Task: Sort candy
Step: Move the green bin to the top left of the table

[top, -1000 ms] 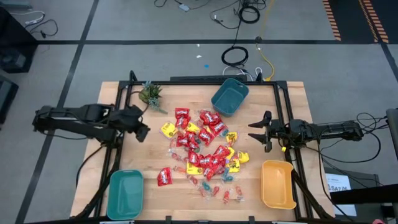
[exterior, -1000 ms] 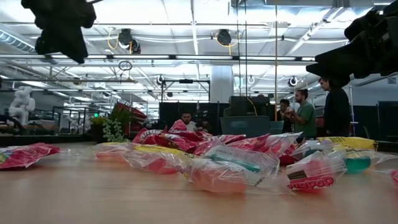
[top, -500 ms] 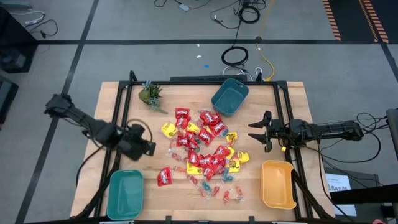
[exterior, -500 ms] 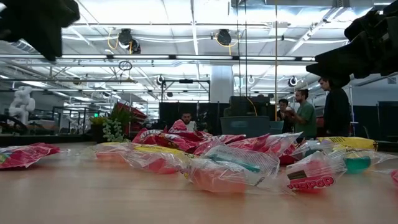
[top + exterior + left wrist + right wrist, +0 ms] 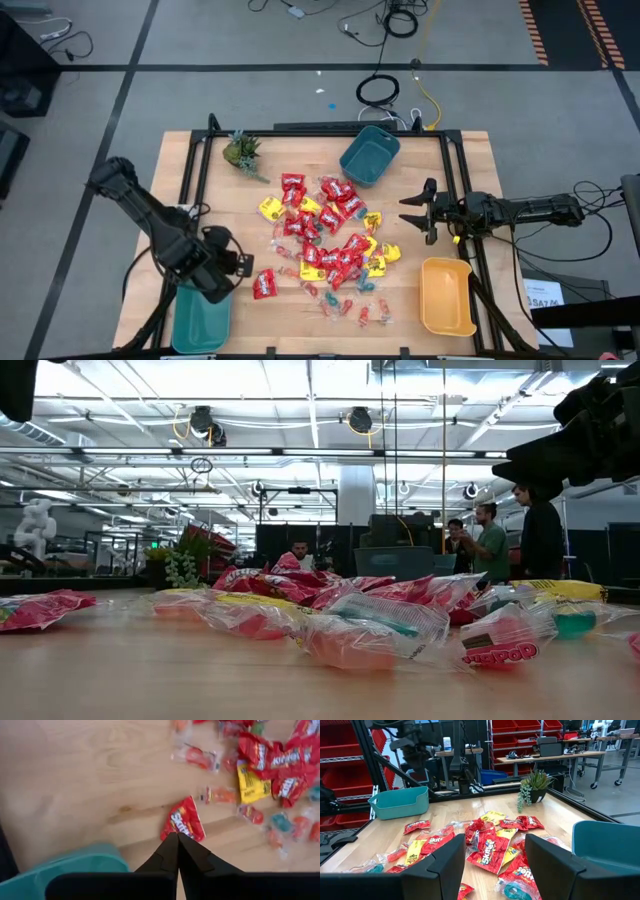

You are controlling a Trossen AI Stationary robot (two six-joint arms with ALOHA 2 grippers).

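We see the candy [image 5: 325, 250] lying in one loose heap at the middle of the bench [image 5: 250, 320], red packets, yellow packets and small twist-wrapped pieces all mixed. One red packet [image 5: 264, 284] lies a little apart from the heap, toward the near left corner.

As far as we can tell, none of the three bins holds anything: the teal bin [image 5: 201, 312] at the near left corner, the yellow bin [image 5: 446, 296] at the near right corner and the tilted teal bin [image 5: 369, 155] near the far edge. We judge the sorting as barely begun, with practically every piece left to move.

The left gripper [image 5: 240, 268] hangs beside the near left bin, close to the stray red packet; its fingers [image 5: 175, 854] are pressed shut and hold nothing. The right gripper [image 5: 412, 212] waits by the right edge, fingers apart and empty.
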